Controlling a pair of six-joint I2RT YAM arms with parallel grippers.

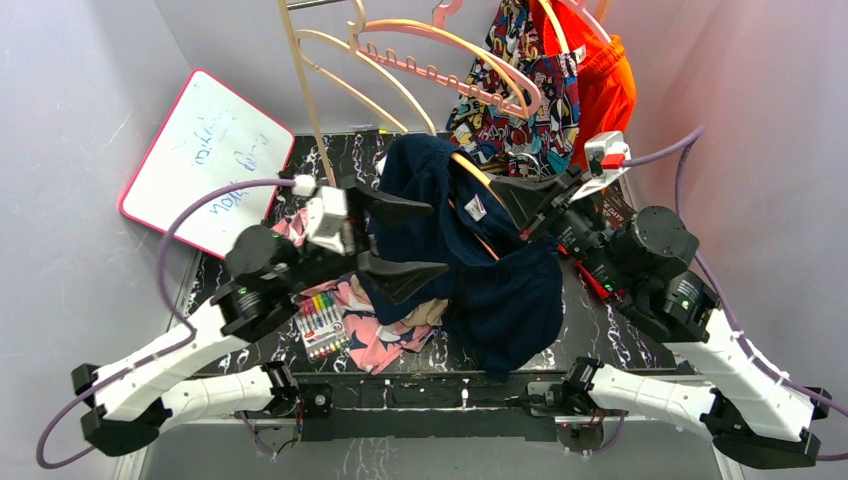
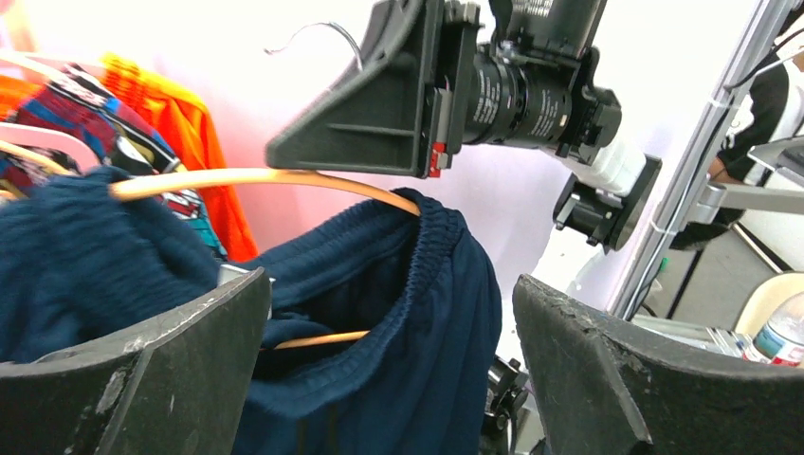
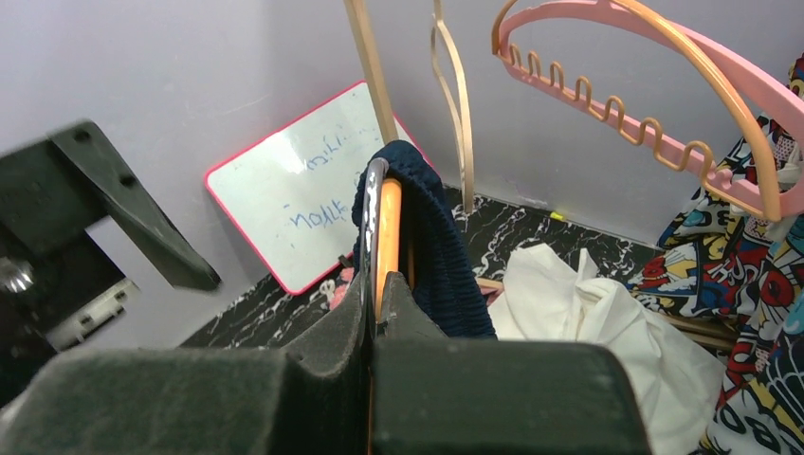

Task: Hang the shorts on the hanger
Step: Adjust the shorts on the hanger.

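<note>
Above black table [image 1: 600,330], navy fabric shorts [image 1: 470,260] hung bunched over thin orange-tan hanger [image 2: 256,177], right claw [image 3: 376,294] pinched it, left claw [image 1: 437,238] stood spread.

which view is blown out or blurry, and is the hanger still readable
Left wrist: the wall is washed out almost white, and the hanger and shorts are blurred at the left but still readable. Right wrist: the near fingers are soft and dark. Top external: even light, sharp.
</note>
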